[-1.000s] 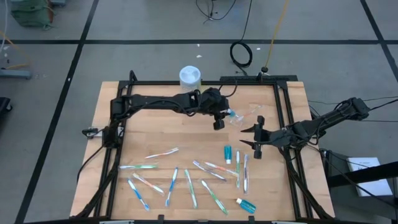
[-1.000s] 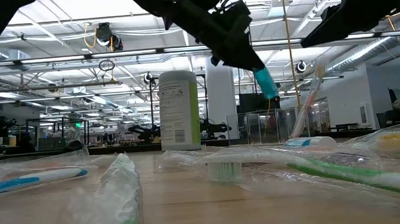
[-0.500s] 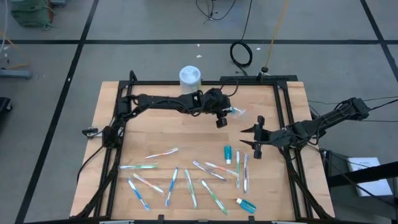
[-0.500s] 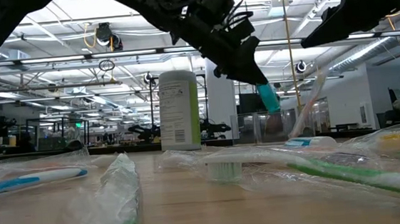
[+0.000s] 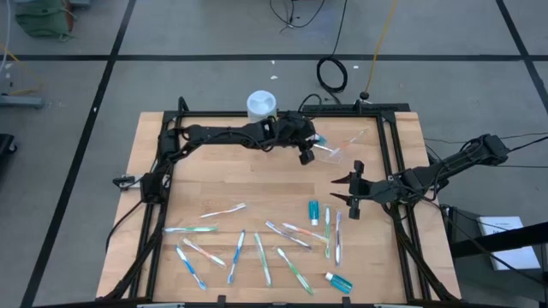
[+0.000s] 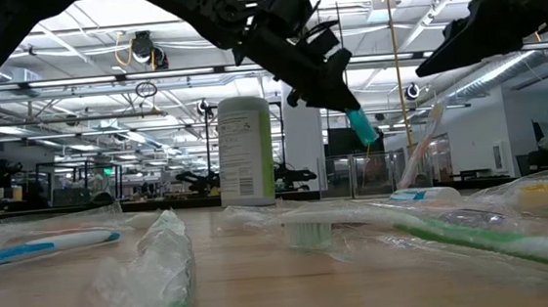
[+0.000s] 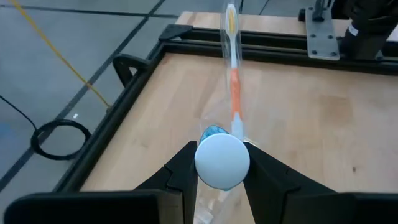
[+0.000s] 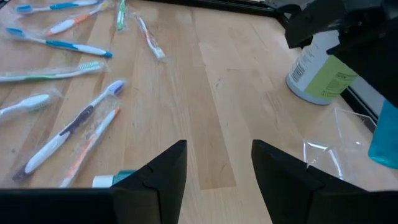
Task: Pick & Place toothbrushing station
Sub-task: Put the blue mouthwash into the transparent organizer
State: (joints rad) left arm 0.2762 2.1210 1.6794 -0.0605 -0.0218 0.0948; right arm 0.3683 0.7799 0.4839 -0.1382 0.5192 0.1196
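My left hand (image 5: pixel 310 151) pinches a small teal toothpaste tube (image 6: pixel 361 125), its round white cap (image 7: pixel 222 161) facing my wrist, above the clear plastic cup (image 5: pixel 342 151) holding one orange-handled toothbrush (image 7: pixel 234 81). My arm stretches across the wooden table (image 5: pixel 214 180). My right hand (image 5: pixel 349 192) hovers apart, fingers partly open.

Toothbrushes (image 5: pixel 257 248) on wooden table (image 5: pixel 214 180)
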